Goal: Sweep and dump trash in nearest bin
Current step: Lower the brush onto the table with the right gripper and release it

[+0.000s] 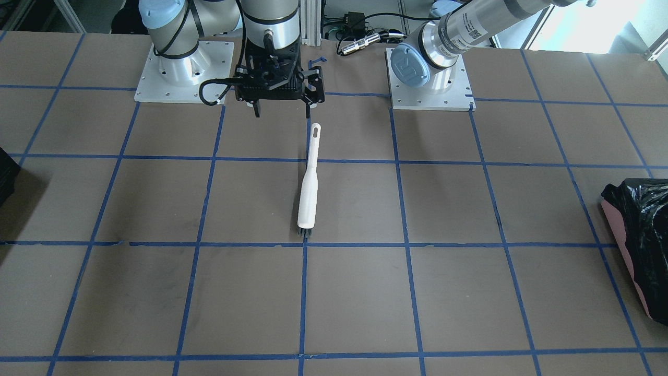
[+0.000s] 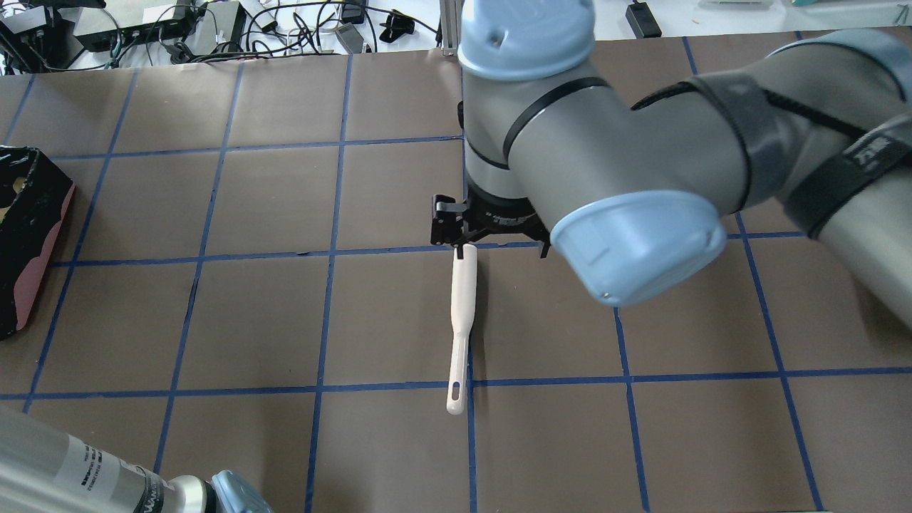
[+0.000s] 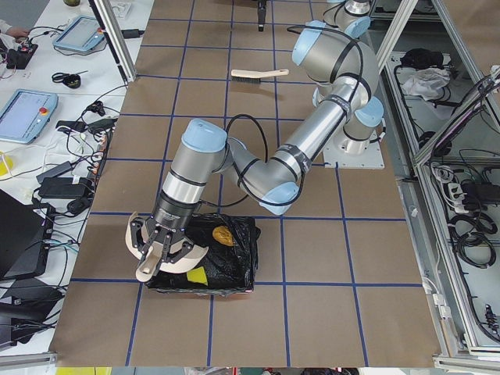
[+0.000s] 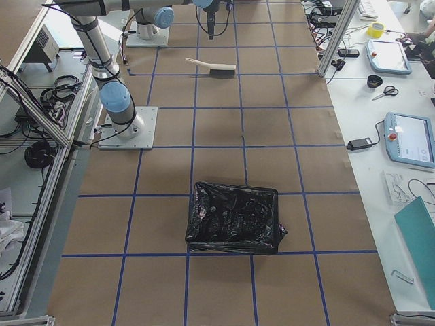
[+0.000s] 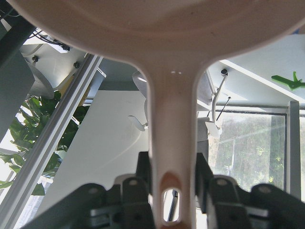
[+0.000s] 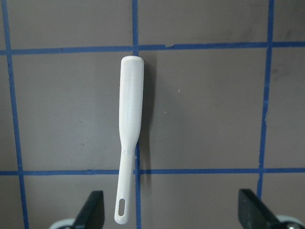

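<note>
Dustpan clenched in left gripper, seemingly over bin (side view only); right gripper released.

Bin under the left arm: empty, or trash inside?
Trash inside: a yellow block and a brown piece lie in the black-lined bin.

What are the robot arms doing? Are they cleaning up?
Yes, it looks nearly done. The left gripper is clamped on the handle of a cream dustpan and holds it over the bin with the black bag. A yellow block and a brown bread-like piece already lie inside the bin. The right gripper hangs open above the handle end of the white brush, which lies flat on the table, touched by nothing.
</note>
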Motion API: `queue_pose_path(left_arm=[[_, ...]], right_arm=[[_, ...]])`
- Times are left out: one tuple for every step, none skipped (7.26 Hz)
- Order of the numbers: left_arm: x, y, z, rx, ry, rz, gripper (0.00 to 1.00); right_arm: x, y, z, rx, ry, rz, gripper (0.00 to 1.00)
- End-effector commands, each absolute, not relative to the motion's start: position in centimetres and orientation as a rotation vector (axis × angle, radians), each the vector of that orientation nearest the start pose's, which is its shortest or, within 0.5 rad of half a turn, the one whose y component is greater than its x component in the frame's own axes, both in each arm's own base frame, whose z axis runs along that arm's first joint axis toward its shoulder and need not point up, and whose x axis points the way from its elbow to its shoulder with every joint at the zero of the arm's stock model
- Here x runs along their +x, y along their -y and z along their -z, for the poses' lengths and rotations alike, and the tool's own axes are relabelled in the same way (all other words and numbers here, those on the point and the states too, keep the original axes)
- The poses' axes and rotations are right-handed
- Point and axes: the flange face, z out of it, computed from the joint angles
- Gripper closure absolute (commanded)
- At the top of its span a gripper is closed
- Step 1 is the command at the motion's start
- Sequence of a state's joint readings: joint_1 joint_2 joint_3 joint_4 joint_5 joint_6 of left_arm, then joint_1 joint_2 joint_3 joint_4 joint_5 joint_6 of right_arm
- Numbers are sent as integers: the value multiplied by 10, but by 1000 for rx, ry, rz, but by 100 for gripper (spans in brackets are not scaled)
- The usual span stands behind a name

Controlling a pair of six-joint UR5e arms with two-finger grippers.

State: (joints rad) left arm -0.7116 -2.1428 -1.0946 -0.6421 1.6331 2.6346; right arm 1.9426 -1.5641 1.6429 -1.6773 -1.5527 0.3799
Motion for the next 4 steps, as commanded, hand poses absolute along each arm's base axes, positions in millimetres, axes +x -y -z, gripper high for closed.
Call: queue_pose_path(left_arm=[[459,614,-488,1793,-1589,-48,100],[441,622,-488,1786,-1674,71,100],[425,631,-487,1771,-1736,142,100],[394,648,-483,1778,-1784,207,100]], right_arm=[[231,444,-496,-8,-3114,72,0],[200,454,-502,-1,-3116,94,0],[174,461,-509,18,-3119,117,0],[150,465,-515,0,-3134,139,0]])
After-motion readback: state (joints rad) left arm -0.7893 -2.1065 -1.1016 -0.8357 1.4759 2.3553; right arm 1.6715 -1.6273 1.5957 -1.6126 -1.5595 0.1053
